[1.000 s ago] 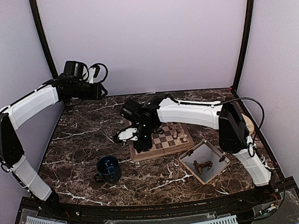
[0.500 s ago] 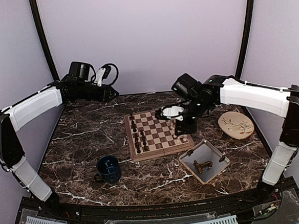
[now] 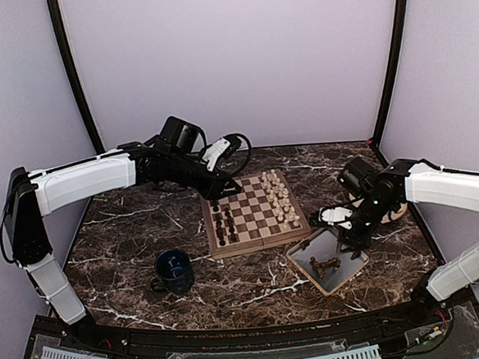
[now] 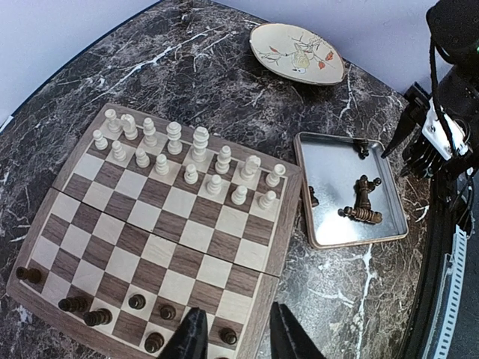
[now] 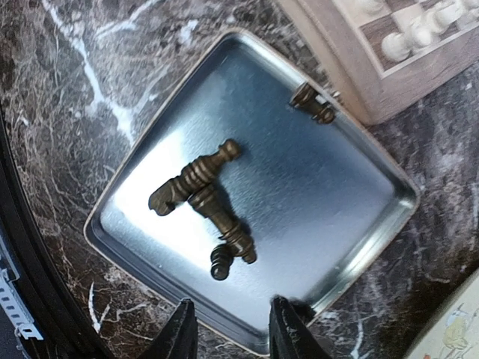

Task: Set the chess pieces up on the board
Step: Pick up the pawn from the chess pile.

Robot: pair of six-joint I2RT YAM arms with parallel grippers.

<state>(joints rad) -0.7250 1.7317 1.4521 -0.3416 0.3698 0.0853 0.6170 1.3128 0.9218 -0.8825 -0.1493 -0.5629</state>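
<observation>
**Item:** dark chess pieces awaiting placement.

**Location:** grey metal tray (image 5: 329,187) on the marble desk (image 5: 90,67), just beside a corner of the chessboard (image 4: 161,247).

**Nearest arm:** right gripper (image 5: 228,333), hanging over the tray, fingers parted with nothing between them.

**Contents, reckoned from that gripper:**
- Small dark piece (image 5: 219,263), just ahead of the fingertips.
- Long dark piece (image 5: 224,224), right against the small one, lying flat, its axis slanting away to the left.
- Second long piece (image 5: 194,176), crossing the first one's far end, slanting away to the right.
- Fourth piece (image 5: 313,103), farther ahead and to the right, by the tray wall.

**Judgement:** neither long axis lies square to the fingers' closing line, so a wrist turn looks needed.

**Left gripper** (image 4: 236,340): parted, empty, well apart from the tray. A handful of dark pieces (image 4: 137,301) stand just ahead of it. The cream pieces (image 4: 191,161) stand in two rows at the board's far side.
</observation>
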